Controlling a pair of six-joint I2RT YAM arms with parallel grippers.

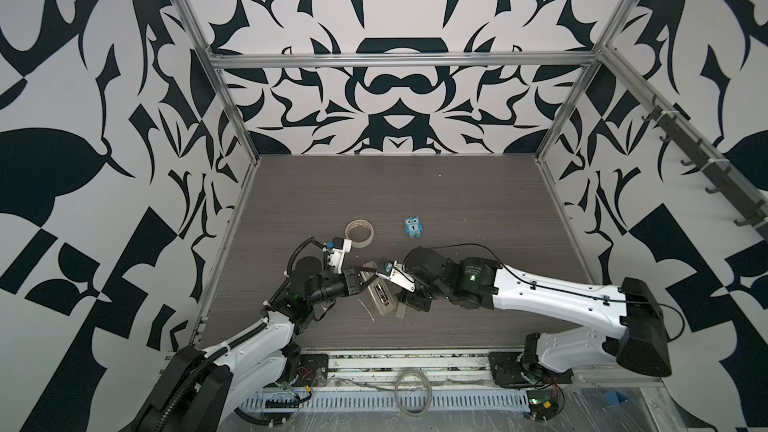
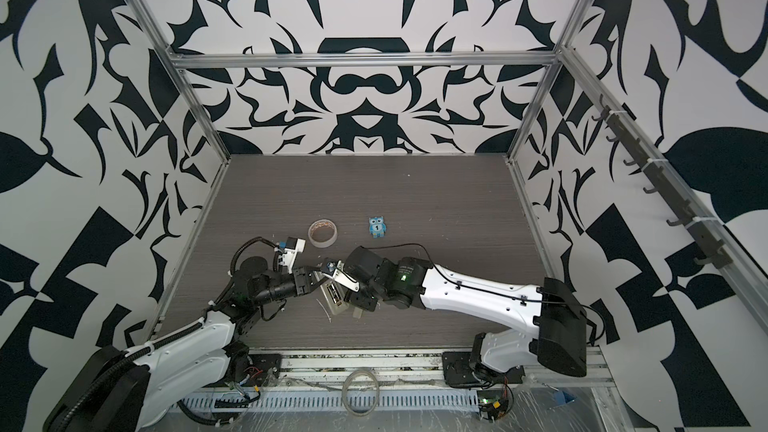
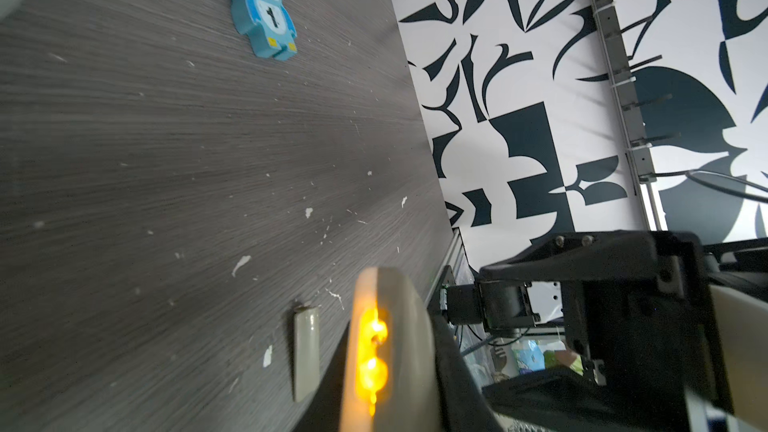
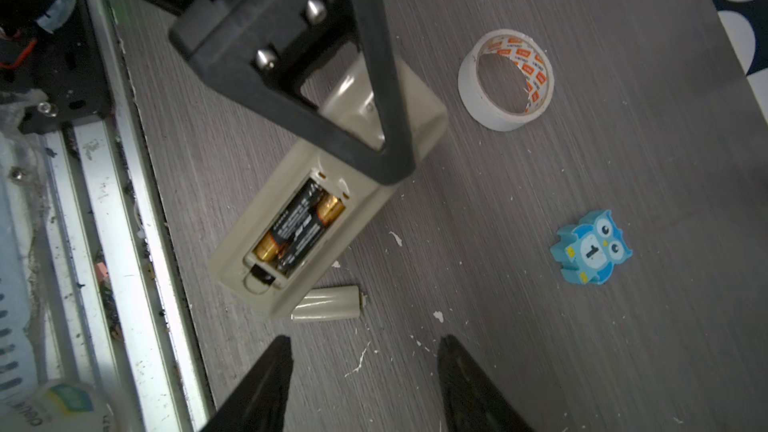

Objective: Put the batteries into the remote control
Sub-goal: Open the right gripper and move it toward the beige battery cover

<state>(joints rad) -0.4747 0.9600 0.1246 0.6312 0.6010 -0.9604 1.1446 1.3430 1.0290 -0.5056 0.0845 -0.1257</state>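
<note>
Batteries (image 4: 297, 226), two black gold-ended cylinders, sit in the pale rectangular remote control (image 4: 232, 268) at the counter's (image 1: 415, 184) six o'clock, gripped by my left tool (image 1: 360, 280). Right tool (image 4: 365, 340) wide, empty; I'd press them flush.

Table (image 1: 415, 184) with tape (image 1: 360, 233), owl (image 1: 412, 227), battery cover (image 4: 326, 303)

We read only one sign: a black 1 on the white belly of the blue owl (image 4: 592, 249), near the tape roll (image 4: 469, 93). The tape roll's orange labels and the print on the batteries (image 4: 297, 228) are too small for us.
</note>
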